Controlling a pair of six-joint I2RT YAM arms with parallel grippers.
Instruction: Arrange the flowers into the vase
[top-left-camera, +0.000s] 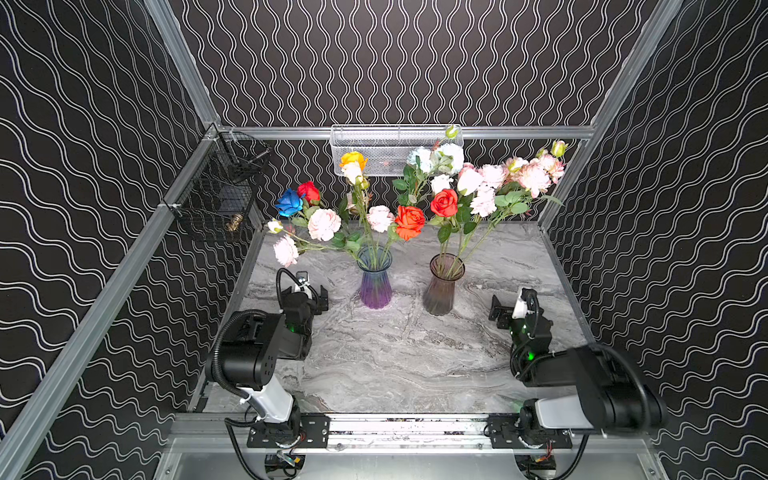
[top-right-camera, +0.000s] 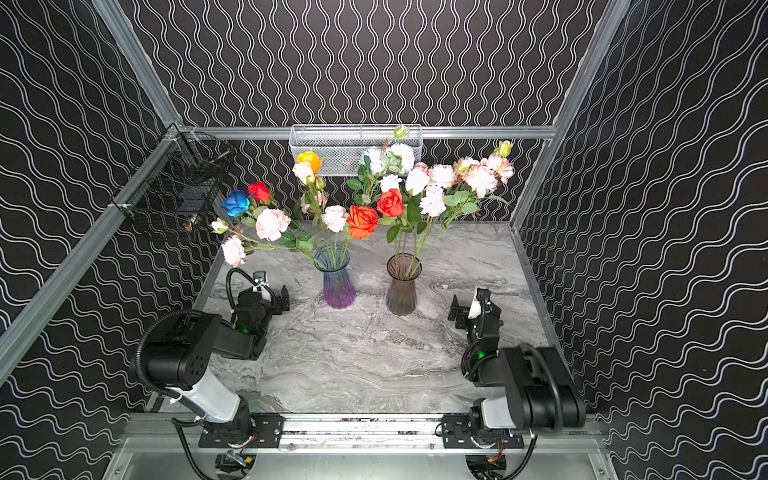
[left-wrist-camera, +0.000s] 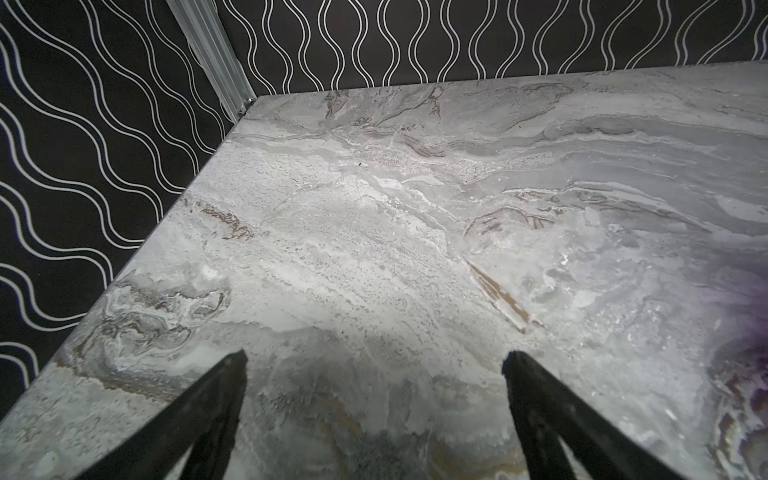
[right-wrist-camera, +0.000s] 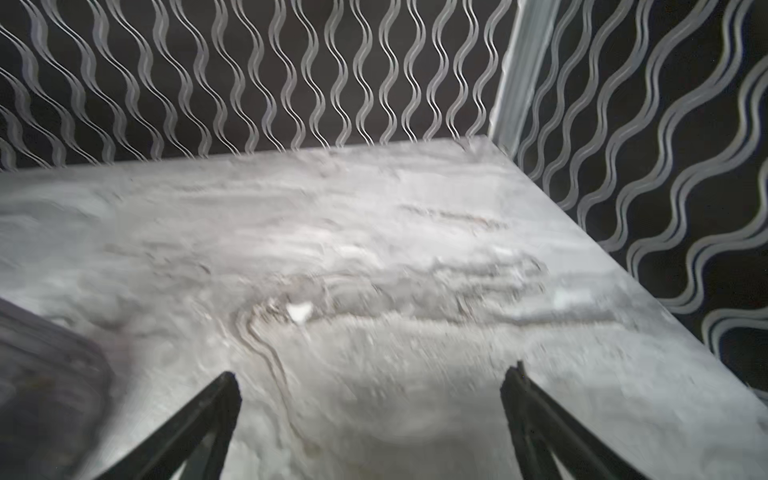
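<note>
flowers: every one of the flowers (top-left-camera: 324, 224) that I can make out stands with its stem in one of two vases, a purple vase (top-left-camera: 376, 278) left of centre and a brown vase (top-left-camera: 442, 286) near it on the right. None lies loose on the worktop (top-left-camera: 395, 357) in either top view.
step in hand: by my judgement the arranging looks done or close to it. What is left is to keep clear or tidy a bunch.
doing it well: any reach should come in at the stems just above a vase rim, not through the blooms. The purple vase's bunch leans far out over the left arm, so raising that arm straight up could snag a stem and tip the glass.
left tool (top-left-camera: 321, 298): jaws spread wide with nothing held. Its wrist view shows only bare worktop between the fingers.
right tool (top-left-camera: 498, 309): also spread wide and empty. Its wrist view is blurred.
left arm pose: folded low, tool close above the worktop, near the purple vase but apart from it.
right arm pose: mirrored, low, right of the brown vase and apart from it.
</note>
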